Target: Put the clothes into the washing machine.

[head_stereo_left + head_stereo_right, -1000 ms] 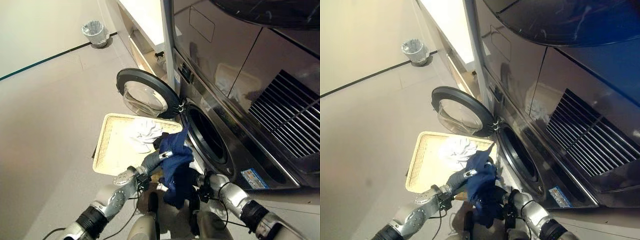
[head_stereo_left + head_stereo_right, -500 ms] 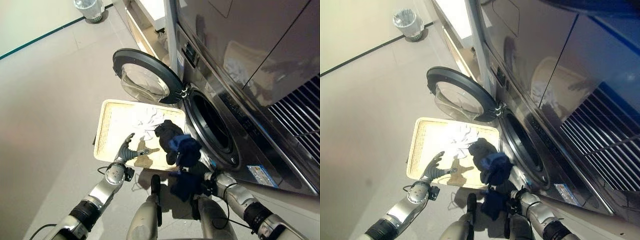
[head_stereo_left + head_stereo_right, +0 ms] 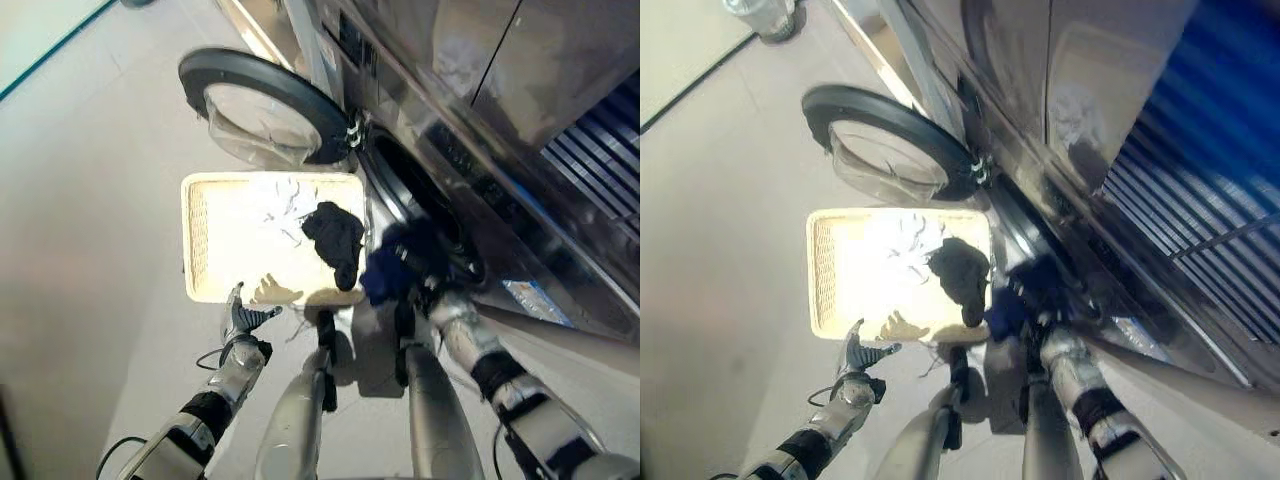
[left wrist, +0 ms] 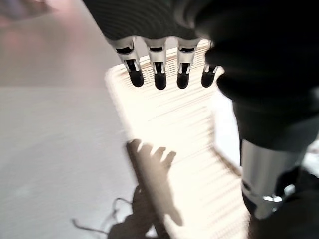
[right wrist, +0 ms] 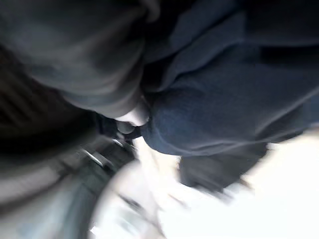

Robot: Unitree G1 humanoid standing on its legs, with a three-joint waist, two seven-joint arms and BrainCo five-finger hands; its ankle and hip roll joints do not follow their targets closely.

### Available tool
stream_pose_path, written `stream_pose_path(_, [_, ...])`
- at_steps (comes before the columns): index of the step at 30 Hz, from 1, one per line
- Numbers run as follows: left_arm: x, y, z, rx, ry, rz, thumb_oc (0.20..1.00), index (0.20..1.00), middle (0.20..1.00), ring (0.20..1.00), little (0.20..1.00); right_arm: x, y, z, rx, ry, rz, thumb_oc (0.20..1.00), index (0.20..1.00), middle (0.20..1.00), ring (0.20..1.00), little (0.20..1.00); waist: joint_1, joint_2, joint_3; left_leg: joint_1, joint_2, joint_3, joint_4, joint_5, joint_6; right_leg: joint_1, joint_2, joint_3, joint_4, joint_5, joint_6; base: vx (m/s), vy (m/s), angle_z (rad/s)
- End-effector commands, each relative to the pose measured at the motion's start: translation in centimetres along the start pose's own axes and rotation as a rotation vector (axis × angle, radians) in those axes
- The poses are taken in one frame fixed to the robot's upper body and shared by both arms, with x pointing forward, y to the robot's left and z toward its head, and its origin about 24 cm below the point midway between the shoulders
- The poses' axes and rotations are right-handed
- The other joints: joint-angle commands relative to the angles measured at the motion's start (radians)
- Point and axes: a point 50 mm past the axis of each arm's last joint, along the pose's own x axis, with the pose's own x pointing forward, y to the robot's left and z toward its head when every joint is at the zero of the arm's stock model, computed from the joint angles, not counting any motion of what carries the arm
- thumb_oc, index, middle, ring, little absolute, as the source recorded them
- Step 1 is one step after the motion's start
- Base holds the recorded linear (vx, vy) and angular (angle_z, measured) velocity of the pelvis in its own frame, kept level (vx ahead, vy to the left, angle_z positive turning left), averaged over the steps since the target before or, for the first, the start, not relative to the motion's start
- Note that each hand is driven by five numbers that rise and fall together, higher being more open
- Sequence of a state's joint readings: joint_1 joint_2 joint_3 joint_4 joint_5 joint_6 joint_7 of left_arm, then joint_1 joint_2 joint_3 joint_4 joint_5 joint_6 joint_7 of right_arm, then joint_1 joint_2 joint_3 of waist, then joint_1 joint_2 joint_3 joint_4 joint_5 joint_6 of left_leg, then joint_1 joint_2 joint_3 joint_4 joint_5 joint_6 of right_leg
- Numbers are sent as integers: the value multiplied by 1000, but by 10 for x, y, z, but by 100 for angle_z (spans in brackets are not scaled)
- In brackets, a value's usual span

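A dark blue garment (image 3: 400,265) hangs bunched at the lower rim of the washing machine's drum opening (image 3: 432,215). My right hand (image 5: 132,116) is shut on it, mostly buried in the folds. A black garment (image 3: 336,238) lies inside, near the right edge of the cream woven basket (image 3: 200,240) on the floor. A white garment (image 3: 278,198) lies inside the basket. My left hand (image 3: 243,318) hovers open just in front of the basket, fingers (image 4: 158,79) straight, holding nothing.
The round washer door (image 3: 262,112) stands swung open just beyond the basket. The machine's dark front panel (image 3: 520,240) runs along the right. A small waste bin (image 3: 760,12) stands far back on the floor.
The camera has tipped down. My left hand let go of the blue garment and drew back, open, to the basket's front. The right hand carried the blue garment down to the drum opening.
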State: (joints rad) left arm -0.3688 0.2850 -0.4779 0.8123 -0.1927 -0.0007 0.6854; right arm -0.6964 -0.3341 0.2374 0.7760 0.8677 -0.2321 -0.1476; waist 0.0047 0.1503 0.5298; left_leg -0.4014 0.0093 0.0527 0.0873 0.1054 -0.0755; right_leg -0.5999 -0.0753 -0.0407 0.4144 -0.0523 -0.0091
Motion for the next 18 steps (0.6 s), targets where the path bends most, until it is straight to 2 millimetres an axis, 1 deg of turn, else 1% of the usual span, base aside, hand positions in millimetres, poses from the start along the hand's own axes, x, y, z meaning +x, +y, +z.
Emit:
stream_pose_path(1, [-1,5,7,-89,-39,69,1000,1000,1000,1000,1000,18,5,81,110,-333,-110,200,200,200,200,200,6,31,-10,-99,-72,-12,80,-11,4,20,4,-46,-136,61,46,0,0,0])
stream_pose_path(2, [-4,5,4,-94,-40,70,1000,1000,1000,1000,1000,23,0,108,122,-425,-181,200,200,200,200,200,19,45,-10,-122,-73,-15,85,-11,8,-5,7,-45,-122,55,44,0,0,0])
stream_pose_path(3, [-4,5,4,-94,-40,70,1000,1000,1000,1000,1000,23,0,108,122,-425,-181,200,200,200,200,200,19,45,-10,-122,-73,-15,85,-11,8,-5,7,-45,-122,55,44,0,0,0])
stream_pose_path(4, [-5,5,3,-96,-49,66,1000,1000,1000,1000,1000,25,-2,140,80,-544,-250,200,200,200,200,200,34,57,-10,-150,-76,-17,93,-11,13,-35,11,-47,-100,48,42,-1,-50,3])
stream_pose_path(5, [-7,8,-4,-89,-42,61,1000,1000,1000,1000,1000,21,-7,183,27,-710,-380,200,200,200,200,200,54,69,-10,-181,-80,-22,110,-21,20,-69,13,-53,-63,27,40,-24,-49,3])
stream_pose_path(6, [-6,8,-2,-93,-46,64,1000,1000,1000,1000,1000,21,-5,185,27,-717,-379,200,200,200,200,200,55,71,-10,-192,-78,-21,109,-12,21,-78,15,-53,-70,40,39,-20,-102,2])
stream_pose_path(7, [-8,13,-9,-84,-41,59,1000,1000,1000,1000,1000,14,-12,211,57,-818,-476,200,200,200,200,200,69,74,-10,-215,-80,-26,126,-23,26,-102,17,-58,-34,18,38,-35,-124,3])
stream_pose_path(8, [-8,18,-14,-78,-41,60,1000,1000,1000,1000,1000,6,-21,229,103,-894,-547,200,200,200,200,200,77,72,-10,-234,-82,-34,133,-25,32,-119,21,-60,-20,14,37,-16,-145,5])
stream_pose_path(9, [-8,20,-15,-76,-41,61,1000,1000,1000,1000,1000,3,-23,233,115,-915,-567,200,200,200,200,200,79,72,-10,-239,-82,-36,135,-26,33,-124,21,-61,-15,12,37,-22,-142,14])
stream_pose_path(10, [-7,26,-18,-66,-39,60,1000,1000,1000,1000,1000,-8,-33,252,121,-1012,-659,200,200,200,200,200,85,70,-10,-255,-82,-42,146,-29,40,-143,22,-64,3,9,38,-8,-108,17])
stream_pose_path(11, [-7,28,-19,-64,-36,59,1000,1000,1000,1000,1000,-12,-35,259,121,-1049,-688,200,200,200,200,200,87,69,-10,-262,-82,-45,150,-31,42,-150,21,-65,9,9,39,-9,-124,17])
stream_pose_path(12, [-7,31,-20,-64,-31,57,1000,1000,1000,1000,1000,-20,-37,272,114,-1118,-750,200,200,200,200,200,92,67,-10,-269,-81,-47,153,-33,45,-158,20,-70,15,8,40,-26,-57,6])
stream_pose_path(13, [-6,31,-19,-67,-34,58,1000,1000,1000,1000,1000,-21,-35,273,114,-1124,-752,200,200,200,200,200,93,68,-10,-277,-79,-47,150,-23,45,-164,22,-71,9,21,39,-36,-65,1])
stream_pose_path(14, [-5,34,-19,-66,-33,56,1000,1000,1000,1000,1000,-28,-36,285,95,-1185,-803,200,200,200,200,200,95,65,-10,-283,-76,-48,150,-24,47,-169,22,-74,13,20,41,-30,-29,-2])
stream_pose_path(15, [-5,34,-19,-66,-33,56,1000,1000,1000,1000,1000,-28,-36,285,95,-1185,-803,200,200,200,200,200,95,65,-10,-283,-76,-48,150,-24,47,-169,22,-74,13,20,41,1,-70,-1])
stream_pose_path(16, [-5,37,-21,-67,-30,56,1000,1000,1000,1000,1000,-40,-38,301,35,-1274,-881,200,200,200,200,200,95,57,-10,-280,-74,-49,149,-33,47,-168,20,-76,23,8,45,6,-46,-1])
stream_pose_path(17, [-5,37,-21,-70,-30,54,1000,1000,1000,1000,1000,-44,-36,307,4,-1311,-909,200,200,200,200,200,95,56,-10,-282,-73,-50,147,-32,46,-171,21,-76,24,8,46,1,-67,-4])
stream_pose_path(18, [-6,39,-21,-75,-32,46,1000,1000,1000,1000,1000,-53,-34,320,-83,-1397,-986,200,200,200,200,200,95,52,-10,-286,-71,-52,145,-31,45,-174,20,-77,24,9,48,-11,-30,-5])
